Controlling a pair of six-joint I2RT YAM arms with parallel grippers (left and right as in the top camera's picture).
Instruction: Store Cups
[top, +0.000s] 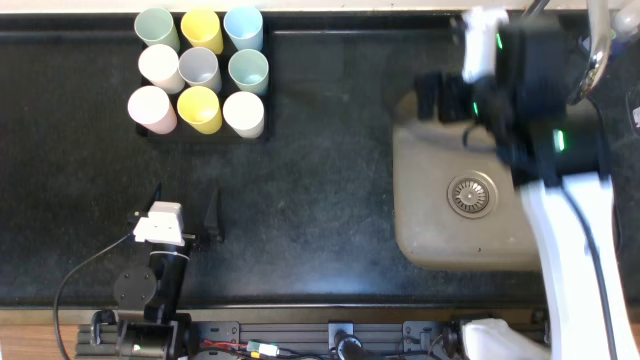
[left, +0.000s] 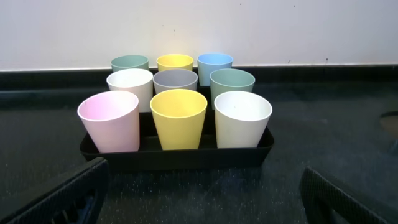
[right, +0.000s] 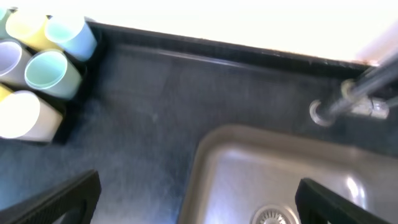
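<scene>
A black tray (top: 200, 138) at the counter's back left holds several upright cups in three rows: pink (top: 152, 109), yellow (top: 200, 108) and white (top: 244, 113) in front, pastel ones behind. In the left wrist view the tray (left: 180, 158) faces me with the pink cup (left: 110, 121), yellow cup (left: 178, 118) and cream cup (left: 242, 118) nearest. My left gripper (top: 185, 207) (left: 199, 199) hovers open above the counter a short way in front of the tray, holding nothing. My right gripper (top: 440, 90) (right: 199, 205) hovers open and bare over the sink's back left corner.
A steel sink (top: 420, 200) (right: 249, 162) with a drain is sunk into the counter at the right, with a faucet (top: 598, 40) (right: 354, 99) behind it. Dark counter (top: 320, 150) stretches between tray and sink. A wall runs along the back.
</scene>
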